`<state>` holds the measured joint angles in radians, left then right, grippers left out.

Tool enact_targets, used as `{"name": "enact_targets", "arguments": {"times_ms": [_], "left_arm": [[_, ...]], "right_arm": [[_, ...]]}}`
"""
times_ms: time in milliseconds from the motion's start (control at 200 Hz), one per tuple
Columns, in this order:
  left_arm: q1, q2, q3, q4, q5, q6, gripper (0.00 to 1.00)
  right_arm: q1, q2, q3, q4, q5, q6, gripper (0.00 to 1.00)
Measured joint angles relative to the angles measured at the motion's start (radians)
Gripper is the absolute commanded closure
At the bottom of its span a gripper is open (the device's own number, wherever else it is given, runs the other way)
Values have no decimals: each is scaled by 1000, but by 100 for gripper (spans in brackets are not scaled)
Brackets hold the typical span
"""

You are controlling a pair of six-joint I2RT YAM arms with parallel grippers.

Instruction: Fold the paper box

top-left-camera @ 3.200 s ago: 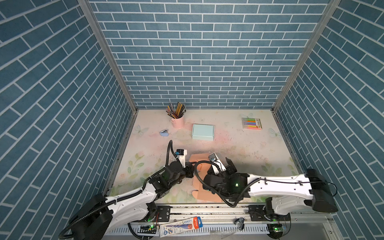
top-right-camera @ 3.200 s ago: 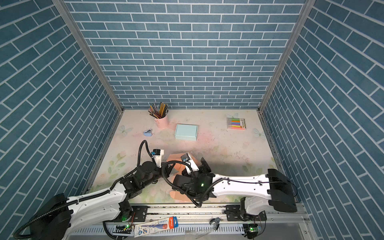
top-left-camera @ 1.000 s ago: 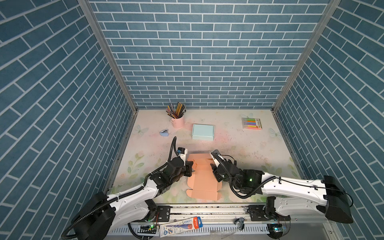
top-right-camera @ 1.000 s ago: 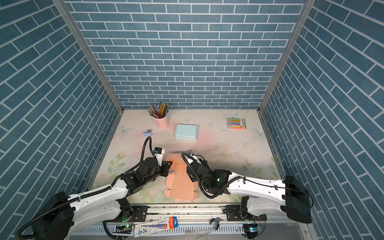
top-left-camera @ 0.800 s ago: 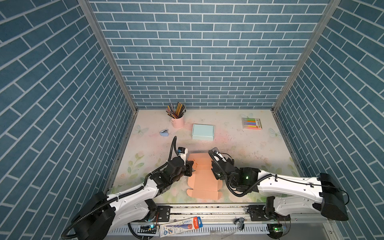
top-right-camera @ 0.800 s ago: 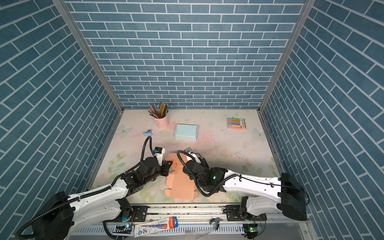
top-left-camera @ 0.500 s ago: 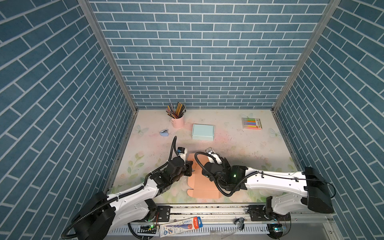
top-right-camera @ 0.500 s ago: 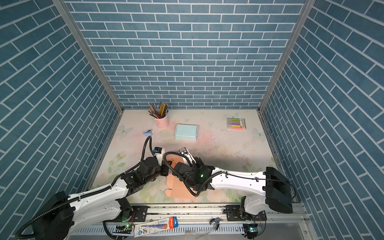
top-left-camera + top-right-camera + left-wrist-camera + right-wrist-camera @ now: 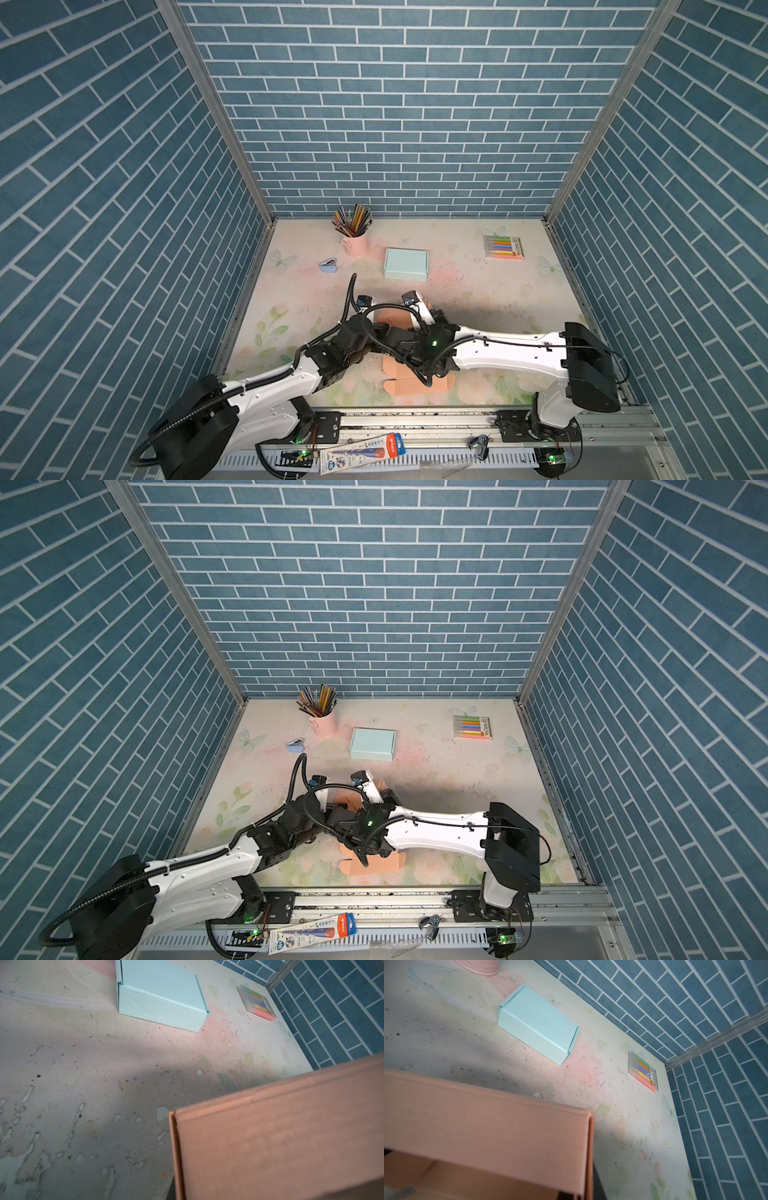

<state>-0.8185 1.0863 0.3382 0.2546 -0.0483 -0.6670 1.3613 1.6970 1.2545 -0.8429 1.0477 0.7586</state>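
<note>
A: Box (image 9: 405,384) loc?

B: Sitting on the near side of blue box (image 9: 406,264), apart from it, w/ both arms crowding over it. The wall facing blue box is standing up in both wrist views. The part farthest from blue box is lying flat, unfolded.

A: Fingers?

B: L gripper (image 9: 378,330) is closed. Whether it's pinching card, can't tell, since no fingers are showing. R gripper (image 9: 409,332) is hiding under its own wrist, so can't tell if it's open or closed.

A: I'm guessing the step is setting that raised wall, one gripper per end.

B: Agreeing. To do it well:
- Holding both ends level so the crease is bending straight.
- Pressing down and in, not shoving the box toward blue box.
- Gripping lightly, as the card is prob. denting easily.
- Watching the arms, which are nearly touching.
</note>
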Motion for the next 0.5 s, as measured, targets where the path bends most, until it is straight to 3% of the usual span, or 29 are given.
{"name": "enact_targets", "arguments": {"times_ms": [165,305,500], "left_arm": [[-7,6,-2,16,5,-19,95],[-12,6,-16,56,5,-39,95],[-24,6,-34,97,-1,-68,95]], "right_arm": [[13,45,25,-101,39,100,88],[22,39,24,-107,49,108,82],[41,46,28,-142,74,140,85]]}}
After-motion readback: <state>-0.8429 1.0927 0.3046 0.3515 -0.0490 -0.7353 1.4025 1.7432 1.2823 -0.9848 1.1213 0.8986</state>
